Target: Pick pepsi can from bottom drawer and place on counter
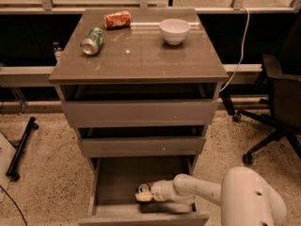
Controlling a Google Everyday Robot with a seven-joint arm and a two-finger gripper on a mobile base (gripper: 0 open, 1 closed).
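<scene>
The bottom drawer (117,182) is pulled open below the two shallower drawers. My white arm reaches into it from the right. My gripper (143,194) is low inside the drawer, near its front middle. The pepsi can is in the drawer, at my gripper. The counter (141,55) is the glossy grey-brown top of the cabinet.
On the counter lie a green can (92,41) at the left, a red-orange can (116,19) at the back left and a white bowl (174,30) at the back right. A black office chair (277,107) stands to the right. A black stand base (21,147) lies on the floor at the left.
</scene>
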